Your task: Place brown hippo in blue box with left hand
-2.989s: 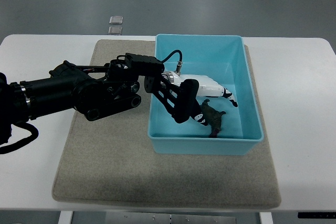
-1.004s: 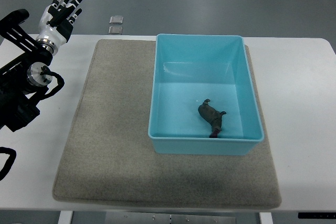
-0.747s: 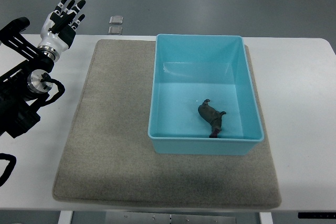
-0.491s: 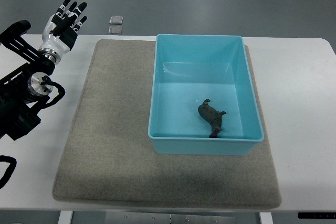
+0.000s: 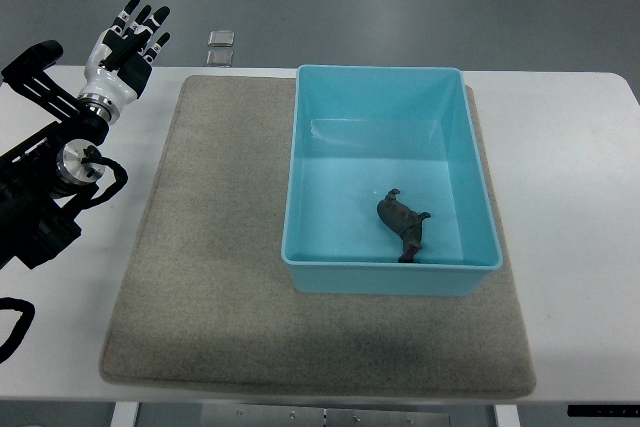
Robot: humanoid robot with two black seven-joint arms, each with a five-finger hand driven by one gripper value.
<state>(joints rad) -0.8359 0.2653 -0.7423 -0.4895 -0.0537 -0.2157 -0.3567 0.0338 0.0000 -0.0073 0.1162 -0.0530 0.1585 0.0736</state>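
Change: left hand [image 5: 125, 42] has withdrawn from the box to the table's far-left corner.
Brown hippo [image 5: 403, 222]: lying in the blue box [image 5: 390, 278], near its front wall.
Mat [image 5: 210, 277]: grey, under the box.
Hand state: fingers extended, empty.

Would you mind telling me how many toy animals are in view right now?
1. A single brown hippo lies inside the blue box, toward its near right part. The box walls and the mat hide nothing else that I can see.

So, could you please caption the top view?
Brown hippo lies inside blue box; left hand open, well clear.
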